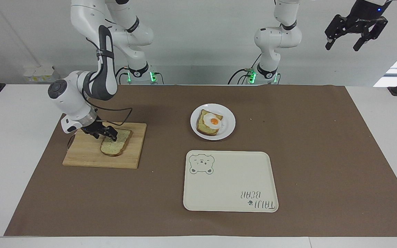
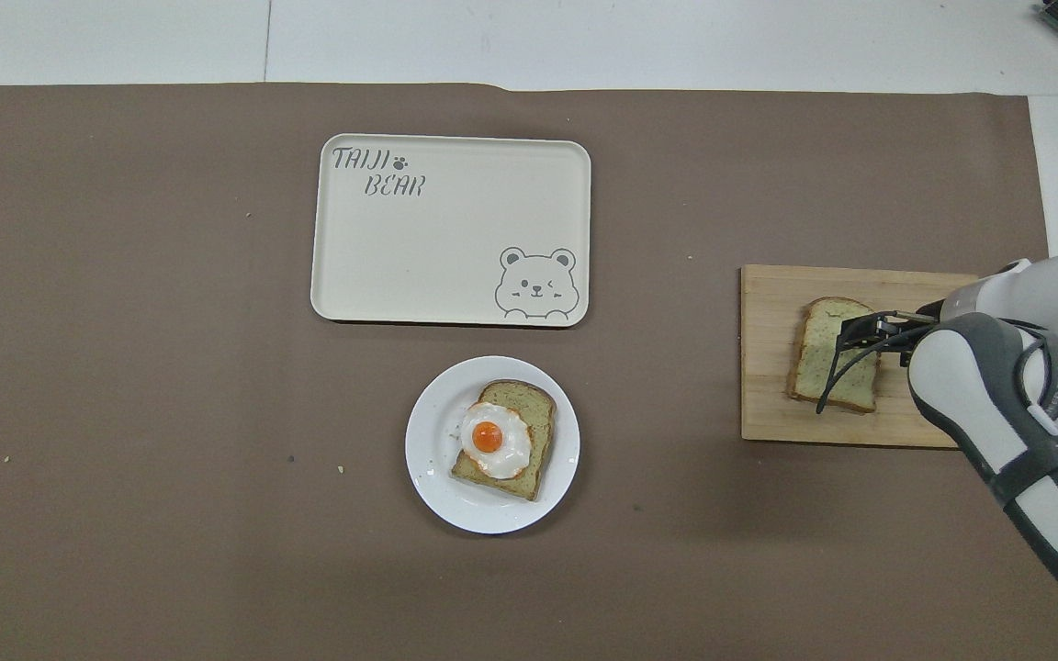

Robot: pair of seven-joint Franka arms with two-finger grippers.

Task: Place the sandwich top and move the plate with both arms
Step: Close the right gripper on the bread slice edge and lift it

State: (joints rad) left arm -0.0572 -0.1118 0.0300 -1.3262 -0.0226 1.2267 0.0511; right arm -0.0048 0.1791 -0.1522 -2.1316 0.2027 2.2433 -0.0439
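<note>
A white table (image 1: 374,113) spans the frame, covered centrally by a brown paper mat (image 1: 305,165). A plain pale grey wall (image 1: 202,41) fills the upper frame. At the upper left edge, a white socket strip (image 1: 40,73) sits at the wall base. Bright light enters at the right edge.

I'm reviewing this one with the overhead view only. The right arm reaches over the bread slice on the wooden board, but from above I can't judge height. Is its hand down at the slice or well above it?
Observer: It is low. The right hand is down at the sandwich top, open, with its fingers at the slice's end nearer the robots. The slice lies flat on the cutting board.
Operator: I see no left arm at all. Where is it?
Observer: The left hand waits raised high over the left arm's end of the table, open and holding nothing.
</note>
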